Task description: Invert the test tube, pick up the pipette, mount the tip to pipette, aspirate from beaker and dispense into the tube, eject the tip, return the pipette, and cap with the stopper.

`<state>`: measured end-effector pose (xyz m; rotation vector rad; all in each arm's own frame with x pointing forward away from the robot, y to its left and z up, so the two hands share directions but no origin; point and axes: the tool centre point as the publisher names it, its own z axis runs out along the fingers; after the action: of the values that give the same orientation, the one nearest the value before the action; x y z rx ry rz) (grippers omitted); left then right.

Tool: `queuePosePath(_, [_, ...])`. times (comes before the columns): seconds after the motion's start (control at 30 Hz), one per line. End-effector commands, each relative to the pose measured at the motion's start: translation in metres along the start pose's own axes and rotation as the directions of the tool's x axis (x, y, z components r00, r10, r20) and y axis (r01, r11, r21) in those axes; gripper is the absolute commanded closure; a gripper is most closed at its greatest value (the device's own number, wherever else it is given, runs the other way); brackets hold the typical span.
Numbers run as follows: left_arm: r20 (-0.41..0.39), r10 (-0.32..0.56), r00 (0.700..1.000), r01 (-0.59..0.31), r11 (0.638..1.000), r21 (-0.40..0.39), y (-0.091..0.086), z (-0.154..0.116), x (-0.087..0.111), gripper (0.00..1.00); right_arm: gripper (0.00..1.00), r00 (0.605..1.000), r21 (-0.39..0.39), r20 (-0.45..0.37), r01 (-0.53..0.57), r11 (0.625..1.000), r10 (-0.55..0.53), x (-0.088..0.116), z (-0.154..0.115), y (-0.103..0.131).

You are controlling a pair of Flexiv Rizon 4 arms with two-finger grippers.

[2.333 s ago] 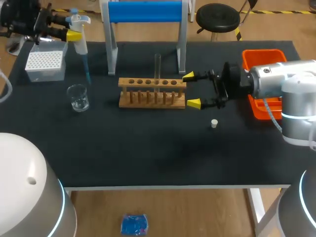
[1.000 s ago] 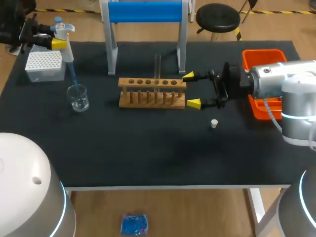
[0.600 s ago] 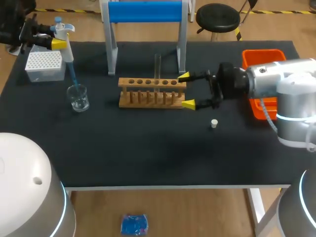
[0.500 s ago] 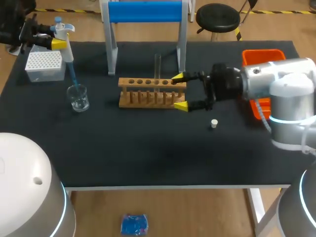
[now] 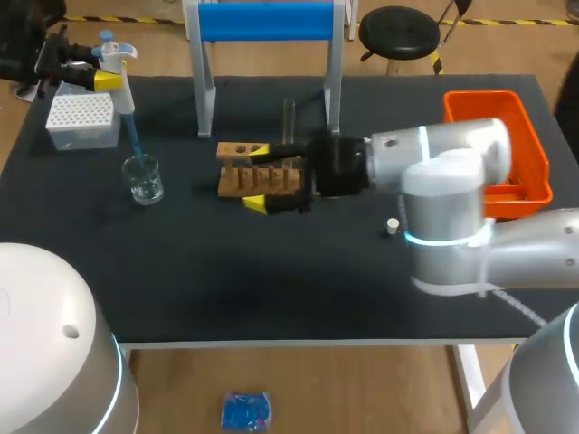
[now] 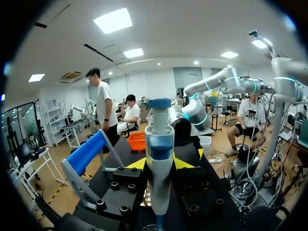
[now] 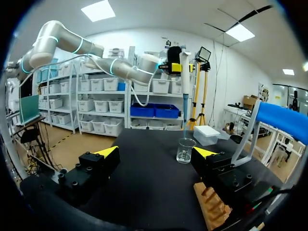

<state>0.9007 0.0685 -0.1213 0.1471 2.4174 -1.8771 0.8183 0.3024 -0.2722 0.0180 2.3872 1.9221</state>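
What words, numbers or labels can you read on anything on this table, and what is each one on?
None can be read in any view.
Pipette: no legible marking on its body.
Beaker: any marks on the glass are too small to tell.
Tip box, wooden rack, orange bin, stopper: no print shows.

The head camera looks down on the bench from behind; the right wrist camera faces low across it; both show the beaker and pipette.
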Motion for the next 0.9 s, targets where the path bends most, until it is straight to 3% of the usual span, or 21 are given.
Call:
queuePosePath(0.03, [-0.002,0.002,1.0,-0.002,1.0,0.0,0.0,0.0,-0.001,1.0,0.0,0.999,0.028,0.036,-0.001,1.0,0.0,0.0,0.094,0.002])
queuePosePath(0.4, [-0.002,0.002,1.0,-0.002,1.0,0.0,0.0,0.0,-0.001,1.0,0.0,0.998,0.08,0.053,0.011,0.997,-0.015,0.002,0.132,-0.012])
queuePosePath(0.6, [-0.002,0.002,1.0,-0.002,1.0,0.0,0.0,0.0,-0.001,1.0,0.0,0.999,0.073,0.042,0.016,0.997,-0.019,-0.004,0.128,-0.027])
queuePosePath(0.9, [-0.002,0.002,1.0,-0.002,1.0,0.0,0.0,0.0,-0.001,1.0,0.0,0.998,0.066,0.051,0.04,0.997,-0.043,-0.01,0.121,-0.029])
